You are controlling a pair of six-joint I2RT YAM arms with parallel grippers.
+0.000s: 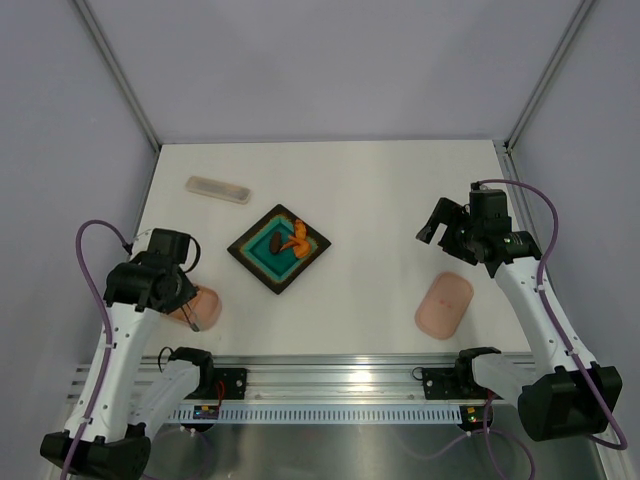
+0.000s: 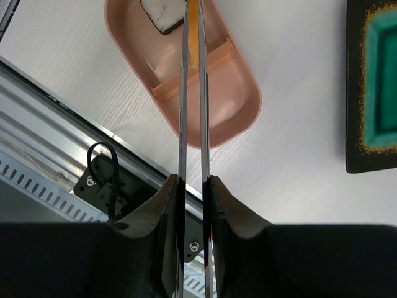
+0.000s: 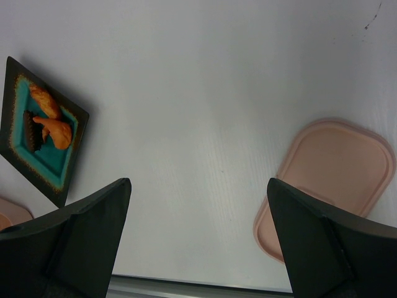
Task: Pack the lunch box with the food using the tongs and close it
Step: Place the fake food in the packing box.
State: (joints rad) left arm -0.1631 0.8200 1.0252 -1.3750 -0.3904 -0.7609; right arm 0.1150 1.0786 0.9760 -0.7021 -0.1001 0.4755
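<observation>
While the left gripper is clamping the tongs over the lunch box, packing is seemingly underway: one pale piece is lying inside. The lid is lying well apart. Farther out, the food is waiting on the dark tray, likely the tongs' next target. The right gripper is hovering wide open, empty.

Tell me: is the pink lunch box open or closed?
Open: the lunch box shows its inner divider, and its lid lies apart on the table.
</observation>
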